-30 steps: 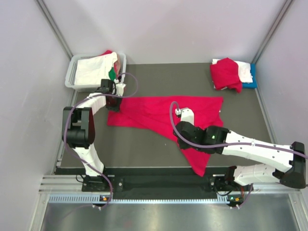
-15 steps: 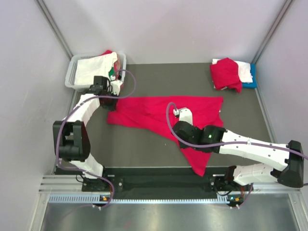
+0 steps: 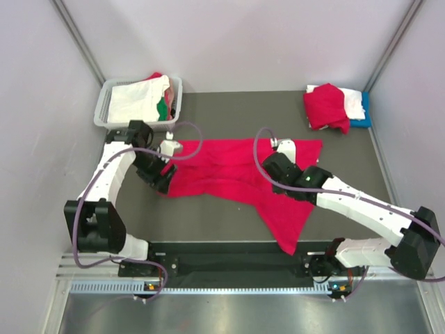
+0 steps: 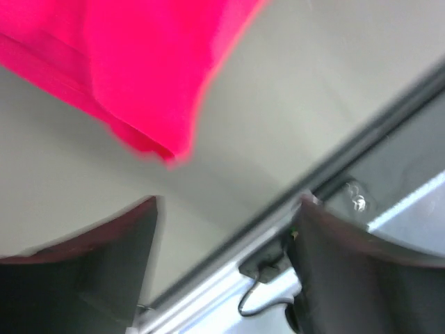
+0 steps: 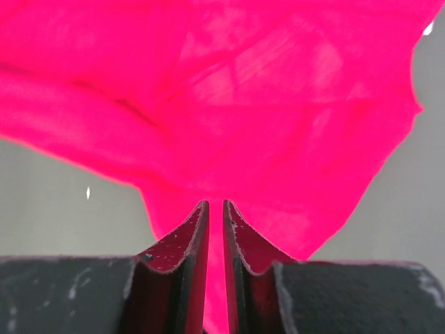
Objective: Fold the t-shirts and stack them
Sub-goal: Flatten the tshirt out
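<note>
One red t-shirt [image 3: 233,170] lies spread across the middle of the dark table, with a tail reaching toward the near edge. My left gripper [image 3: 160,178] hovers at its left edge, and in the left wrist view it [image 4: 229,202] stands open with nothing between the fingers and a corner of the red t-shirt [image 4: 139,83] beyond them. My right gripper [image 3: 274,170] sits over the shirt's right half. In the right wrist view it [image 5: 215,203] is shut on nothing, above the red t-shirt [image 5: 229,104]. At the back right a folded red t-shirt [image 3: 325,106] lies on a white one [image 3: 355,103] and a blue one [image 3: 362,122].
A pale plastic basket [image 3: 104,115] at the back left holds white cloth [image 3: 135,101] with bits of green and red. Grey walls close in on three sides. A metal rail [image 4: 389,202] runs along the table's near edge by the arm bases.
My left gripper has opened, let go of the shirt's back left corner and swung toward the near side. My right gripper has moved back and to the right.
</note>
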Action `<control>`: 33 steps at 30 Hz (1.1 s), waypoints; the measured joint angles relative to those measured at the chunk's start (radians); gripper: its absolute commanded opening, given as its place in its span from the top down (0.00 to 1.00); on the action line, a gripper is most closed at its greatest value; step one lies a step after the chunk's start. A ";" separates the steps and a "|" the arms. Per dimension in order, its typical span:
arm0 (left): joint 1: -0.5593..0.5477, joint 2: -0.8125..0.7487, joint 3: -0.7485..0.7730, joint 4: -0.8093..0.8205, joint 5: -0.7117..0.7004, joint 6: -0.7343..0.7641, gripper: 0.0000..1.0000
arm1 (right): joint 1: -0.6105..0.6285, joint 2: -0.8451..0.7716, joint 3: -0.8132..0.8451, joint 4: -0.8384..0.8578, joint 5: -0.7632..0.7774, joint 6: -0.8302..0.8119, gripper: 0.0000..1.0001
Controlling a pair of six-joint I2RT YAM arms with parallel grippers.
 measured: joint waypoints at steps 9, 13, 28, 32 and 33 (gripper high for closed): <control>0.006 -0.113 -0.100 -0.077 0.034 0.079 0.05 | -0.128 0.077 -0.002 0.116 -0.033 -0.082 0.79; 0.014 -0.113 -0.100 -0.043 0.008 0.027 0.05 | -0.154 0.133 -0.030 0.182 -0.082 -0.089 0.81; 0.097 0.319 0.035 0.256 -0.021 -0.143 0.08 | -0.169 0.353 -0.003 0.288 -0.178 -0.108 0.68; 0.105 0.359 0.108 0.301 -0.028 -0.173 0.07 | -0.189 0.425 0.076 0.294 -0.194 -0.127 0.63; 0.107 0.366 0.132 0.310 -0.028 -0.180 0.07 | -0.193 0.441 0.098 0.296 -0.198 -0.130 0.64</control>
